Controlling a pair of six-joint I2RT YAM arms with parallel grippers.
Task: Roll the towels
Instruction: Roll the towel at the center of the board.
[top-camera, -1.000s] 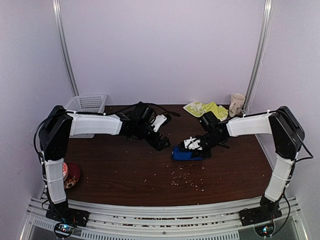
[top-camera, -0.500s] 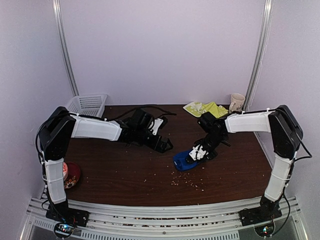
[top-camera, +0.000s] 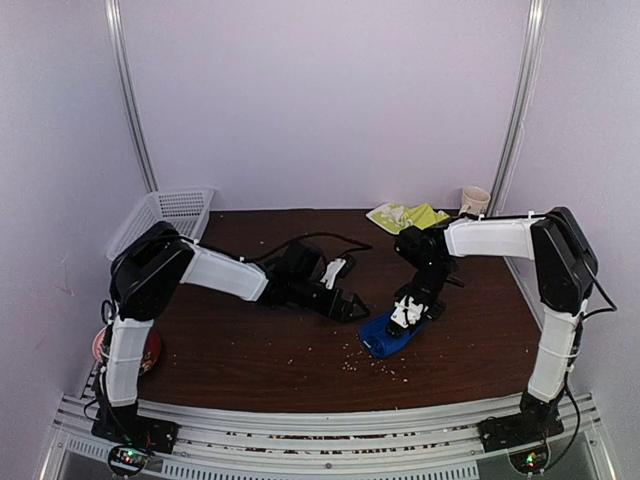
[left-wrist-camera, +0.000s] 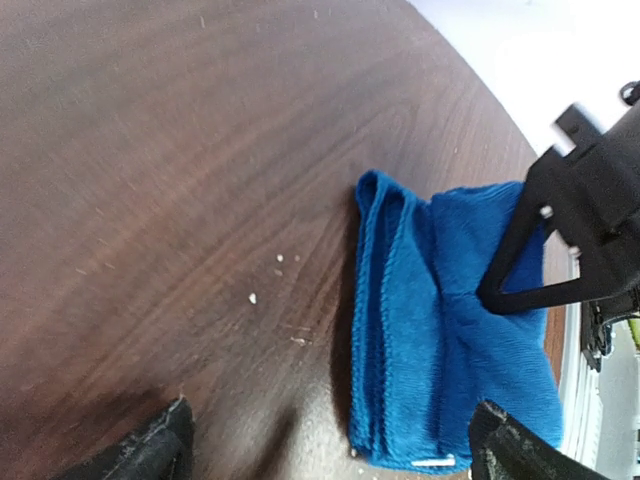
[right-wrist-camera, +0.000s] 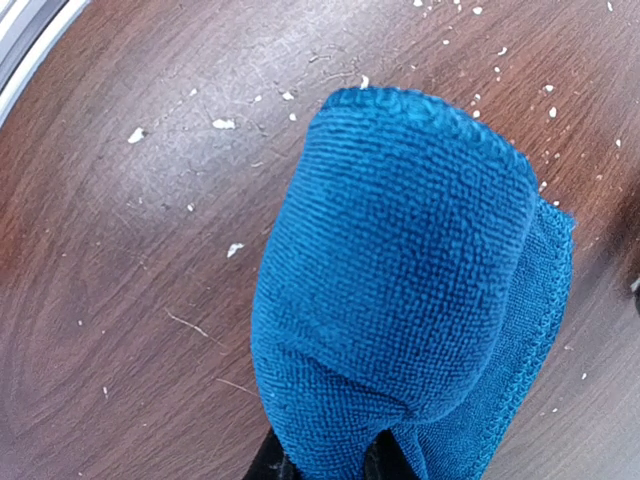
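The blue towel (top-camera: 388, 338) lies folded into a thick bundle on the brown table (top-camera: 250, 350), right of centre. My right gripper (top-camera: 408, 318) is shut on its far end; in the right wrist view the blue towel (right-wrist-camera: 400, 270) bulges out from between the dark fingertips (right-wrist-camera: 272, 466). My left gripper (top-camera: 356, 305) is open, low over the table just left of the bundle. The left wrist view shows the blue towel (left-wrist-camera: 440, 340) between its wide-apart fingertips (left-wrist-camera: 150, 450), with nothing held. The yellow-green towel (top-camera: 405, 215) lies crumpled at the back.
A cream mug (top-camera: 474, 203) stands at the back right beside the yellow-green towel. A white basket (top-camera: 165, 213) leans at the back left. A red round object (top-camera: 147, 350) sits near the left arm's base. Pale crumbs (top-camera: 375, 362) dot the table in front of the bundle.
The right gripper has swung the blue towel nearer and to the right, turning it. The left arm has stretched right, its open gripper arriving beside the bundle.
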